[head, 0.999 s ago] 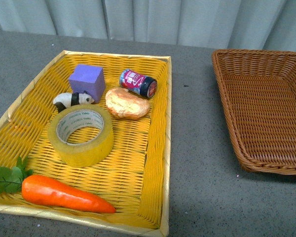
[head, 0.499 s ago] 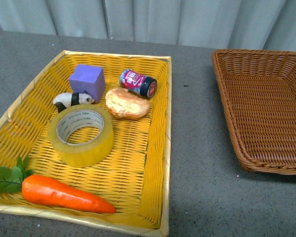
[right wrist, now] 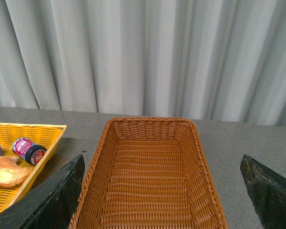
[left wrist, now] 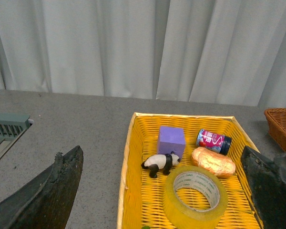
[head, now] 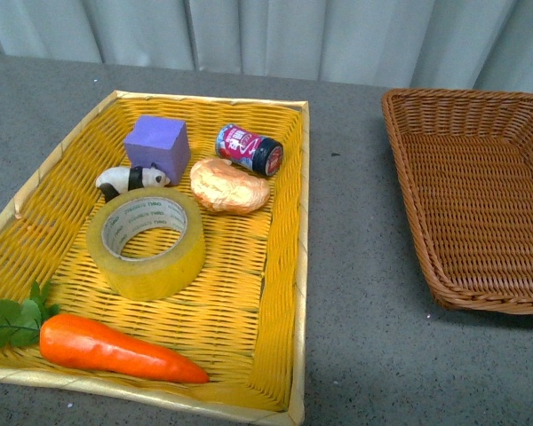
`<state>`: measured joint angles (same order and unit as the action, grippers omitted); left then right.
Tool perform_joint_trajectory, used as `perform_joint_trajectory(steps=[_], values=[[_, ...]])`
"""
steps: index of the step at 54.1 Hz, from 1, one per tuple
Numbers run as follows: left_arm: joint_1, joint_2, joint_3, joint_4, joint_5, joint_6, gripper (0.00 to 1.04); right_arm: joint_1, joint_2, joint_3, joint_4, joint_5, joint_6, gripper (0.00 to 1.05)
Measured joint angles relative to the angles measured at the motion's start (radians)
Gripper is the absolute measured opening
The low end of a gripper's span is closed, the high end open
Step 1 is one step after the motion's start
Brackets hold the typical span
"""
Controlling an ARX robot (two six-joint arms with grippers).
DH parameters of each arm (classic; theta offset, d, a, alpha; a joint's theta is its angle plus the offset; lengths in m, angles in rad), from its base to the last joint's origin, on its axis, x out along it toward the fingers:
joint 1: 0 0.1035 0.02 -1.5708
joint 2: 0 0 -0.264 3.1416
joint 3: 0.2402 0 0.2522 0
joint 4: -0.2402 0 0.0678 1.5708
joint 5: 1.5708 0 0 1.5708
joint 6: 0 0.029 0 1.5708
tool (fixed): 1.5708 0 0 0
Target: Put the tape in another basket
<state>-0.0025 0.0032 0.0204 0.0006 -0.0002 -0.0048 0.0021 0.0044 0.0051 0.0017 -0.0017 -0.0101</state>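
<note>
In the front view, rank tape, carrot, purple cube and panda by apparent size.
Largest: tape and carrot, too close to rank; carrot is longer but nearer the camera.
Then purple cube.
Smallest: panda.

The left pincer has two big fingers. They are dark grey, almost black, and shaped like pointy wedges. One finger's edge looks rough and scuffed. The right pincer has the same dark, pointy fingers.
</note>
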Motion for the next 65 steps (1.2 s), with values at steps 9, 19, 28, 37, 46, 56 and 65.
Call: perform_joint_trajectory(steps=[9, 19, 28, 37, 46, 56, 65], values=[[0.002, 0.018, 0.013, -0.044, -0.02, -0.02, 0.98, 0.0, 0.0, 0.0, 0.0, 0.0, 0.0, 0.96], [0.031, 0.478, 0.1, 0.059, -0.021, -0.15, 0.98, 0.0, -0.001, 0.0, 0.0, 0.0, 0.0, 0.96], [0.019, 0.986, 0.269, 0.322, 0.027, -0.201, 0.98, 0.0, -0.001, 0.0, 0.0, 0.0, 0.0, 0.96], [0.019, 1.323, 0.388, 0.353, 0.049, -0.226, 0.98, 0.0, -0.001, 0.0, 0.0, 0.0, 0.0, 0.96], [-0.002, 1.517, 0.475, 0.351, 0.063, -0.23, 0.98, 0.0, -0.001, 0.0, 0.0, 0.0, 0.0, 0.96], [-0.021, 1.712, 0.58, 0.351, 0.046, -0.206, 0.98, 0.0, -0.001, 0.0, 0.0, 0.0, 0.0, 0.96], [-0.027, 1.816, 0.641, 0.346, 0.045, -0.201, 0.98, 0.0, -0.001, 0.0, 0.0, 0.0, 0.0, 0.96]])
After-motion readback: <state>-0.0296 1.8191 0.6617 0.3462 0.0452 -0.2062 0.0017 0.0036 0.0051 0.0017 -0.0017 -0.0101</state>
